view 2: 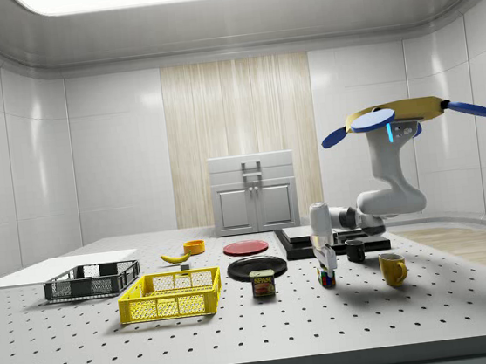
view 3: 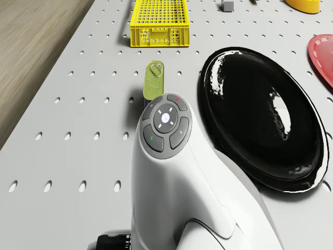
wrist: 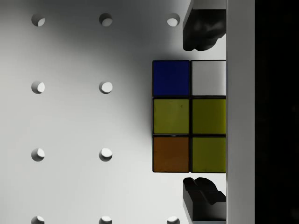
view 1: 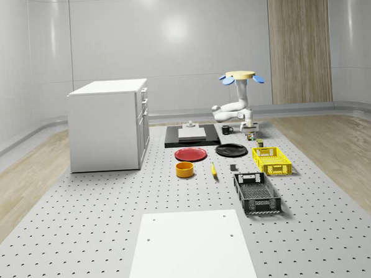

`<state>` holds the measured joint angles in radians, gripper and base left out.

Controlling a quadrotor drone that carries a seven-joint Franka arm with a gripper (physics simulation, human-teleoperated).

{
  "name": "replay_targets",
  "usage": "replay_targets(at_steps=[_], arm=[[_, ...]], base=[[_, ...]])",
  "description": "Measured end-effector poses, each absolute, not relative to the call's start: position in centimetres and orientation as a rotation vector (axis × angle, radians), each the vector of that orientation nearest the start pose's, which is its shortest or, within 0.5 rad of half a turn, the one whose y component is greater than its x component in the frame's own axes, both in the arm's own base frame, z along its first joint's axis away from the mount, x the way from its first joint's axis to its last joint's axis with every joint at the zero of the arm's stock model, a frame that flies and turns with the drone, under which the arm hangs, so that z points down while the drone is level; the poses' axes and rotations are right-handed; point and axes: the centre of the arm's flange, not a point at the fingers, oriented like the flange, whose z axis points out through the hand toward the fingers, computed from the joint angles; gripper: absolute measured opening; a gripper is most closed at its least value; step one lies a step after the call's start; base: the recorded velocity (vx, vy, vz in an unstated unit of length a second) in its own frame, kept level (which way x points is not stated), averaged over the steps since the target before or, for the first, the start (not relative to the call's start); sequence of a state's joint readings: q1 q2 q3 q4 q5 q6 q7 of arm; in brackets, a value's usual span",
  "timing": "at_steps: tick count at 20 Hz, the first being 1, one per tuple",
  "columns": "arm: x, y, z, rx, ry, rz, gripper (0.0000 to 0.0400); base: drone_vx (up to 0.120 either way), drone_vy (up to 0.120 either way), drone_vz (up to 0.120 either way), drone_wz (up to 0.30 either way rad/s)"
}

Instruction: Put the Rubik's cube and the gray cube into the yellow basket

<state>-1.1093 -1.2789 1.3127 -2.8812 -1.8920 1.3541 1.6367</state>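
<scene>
Dealing first with the Rubik's cube (wrist: 172, 116), sitting flat on the perforated table (wrist: 70, 121), between the spam can (view 2: 262, 283) and the yellow mug (view 2: 392, 268) in the side view. Judging it as light, stiff and smooth-sided plastic, so probably a little slippery. Taking it on two opposite flat faces, squarely at the middle and not at the corners, is looking like the safest hold.

Seeing the gripper (wrist: 202, 113) pointing straight down over the cube, with the fingers (wrist: 201, 32) spread apart and standing one at each side of it, apparently with a thin gap on both sides, and holding nothing.

Noting the drone (view 2: 402, 115) hovering high over the table, toward the side view's right of the cube, with the arm reaching down from it.

Looking outward to the yellow basket (view 1: 272, 160), standing near the cube and appearing to contain nothing. Finding the gray cube (view 3: 227, 5) outside it, on the table just beside its far end. Noting also a black basket (view 1: 257, 193) further on, appearing likewise to contain nothing.
</scene>
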Motion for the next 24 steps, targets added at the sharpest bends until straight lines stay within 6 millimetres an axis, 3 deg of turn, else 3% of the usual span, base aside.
replay_targets(at_steps=[10, 15, 24], arm=[[31.4, 0.0, 50.0, 0.001, -0.002, 0.785, 0.04], [31.7, 0.0, 50.1, 0.001, -0.002, 0.785, 0.0347], [31.9, 0.0, 50.0, 0.001, -0.002, 0.785, 0.0327]], base=[[0.0, 0.0, 0.0, 0.0], [0.0, 0.0, 0.0, 0.0], [0.0, 0.0, 0.0, 0.0]])
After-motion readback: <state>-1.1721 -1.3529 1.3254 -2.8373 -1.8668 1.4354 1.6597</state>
